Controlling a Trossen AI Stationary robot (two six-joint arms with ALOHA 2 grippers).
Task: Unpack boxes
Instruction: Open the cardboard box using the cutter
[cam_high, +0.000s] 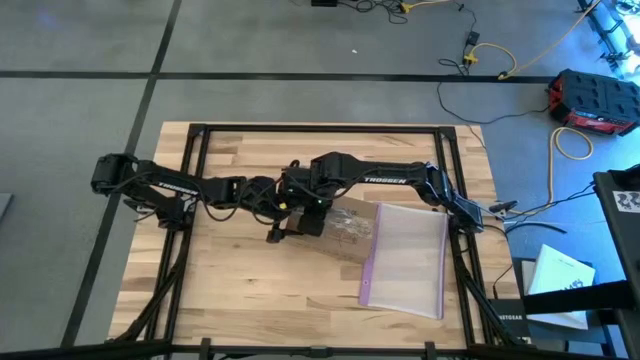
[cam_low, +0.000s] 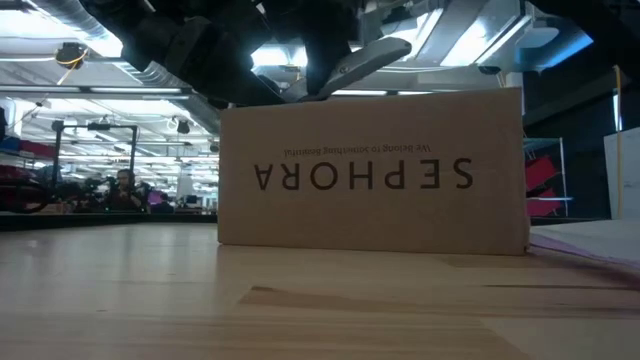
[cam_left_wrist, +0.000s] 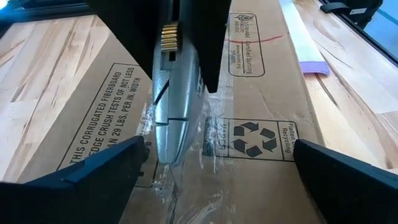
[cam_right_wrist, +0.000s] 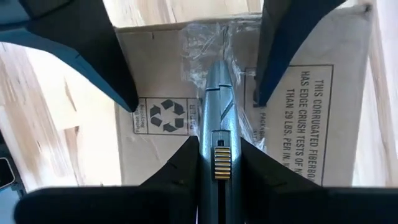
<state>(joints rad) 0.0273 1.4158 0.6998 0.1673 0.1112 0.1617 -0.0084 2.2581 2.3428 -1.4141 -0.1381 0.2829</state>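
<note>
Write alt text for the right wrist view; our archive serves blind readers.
The right tool grips a grey knife, its tip on the clear tape along the seam of a brown box. The left tool's fingers stand wide apart over the box, either side of the blade.

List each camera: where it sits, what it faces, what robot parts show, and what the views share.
High: overhead, facing down on the table; both arms show.
Low: table-top height, facing the box; arm parts above.
Left wrist: over the box, open left claw.
Right wrist: over the box, right claw shut on the grey cutter.
Shared: both wrist views show the taped seam.
</note>
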